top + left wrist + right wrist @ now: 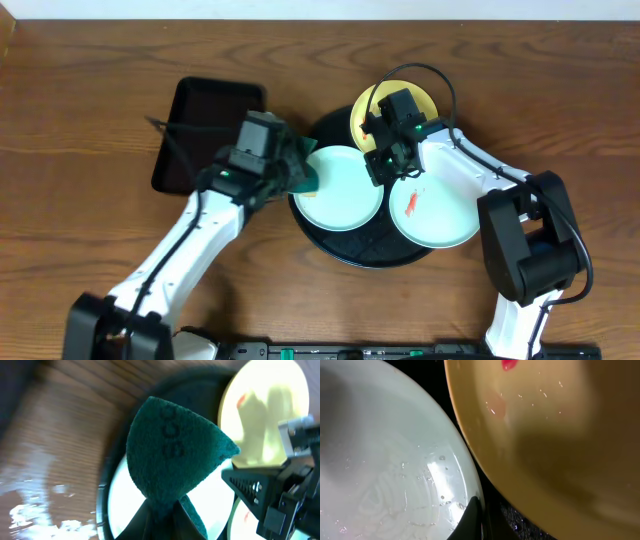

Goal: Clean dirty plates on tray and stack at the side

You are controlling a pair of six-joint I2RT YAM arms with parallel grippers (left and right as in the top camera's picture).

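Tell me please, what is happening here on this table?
The left gripper holds a folded green scrubbing pad at the left edge of the light blue-green plate, which lies on the round black tray. The right gripper is between that plate and the yellow plate; whether it grips anything is unclear. The white plate has an orange smear. No plate is stacked at the side yet.
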